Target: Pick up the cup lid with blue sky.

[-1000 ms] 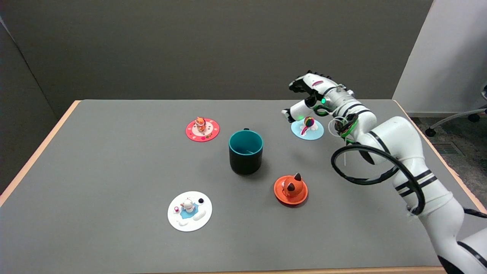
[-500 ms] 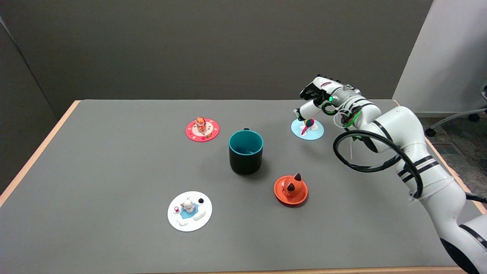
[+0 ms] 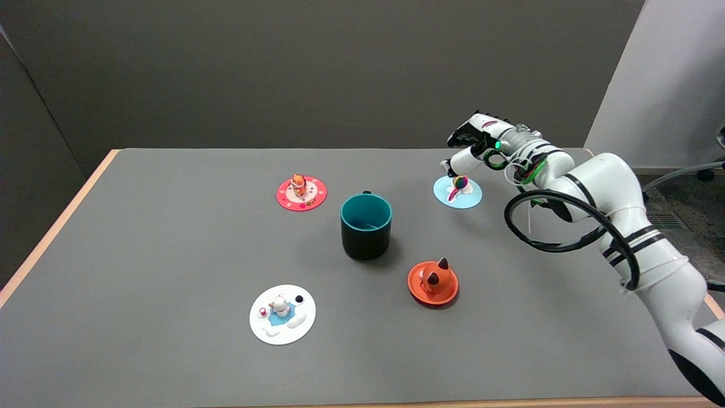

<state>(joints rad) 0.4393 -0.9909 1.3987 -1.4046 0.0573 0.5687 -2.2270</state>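
Note:
The sky-blue cup lid (image 3: 457, 192) lies flat at the table's far right, with a striped ball and white clouds on top. My right hand (image 3: 473, 144) hovers just above and behind it, palm down, fingers apart and holding nothing. One white fingertip (image 3: 451, 168) hangs close above the lid's back edge; I cannot tell whether it touches the lid.
A dark mug with a teal inside (image 3: 366, 225) stands mid-table. A red lid with an orange figure (image 3: 302, 192) lies to its left, an orange fox lid (image 3: 433, 282) in front of it, and a white lid with a blue patch (image 3: 282, 314) near the front left.
My right hand and arm have moved right and a little farther back, ending behind the blue lid. The lids and the mug have stayed in place.

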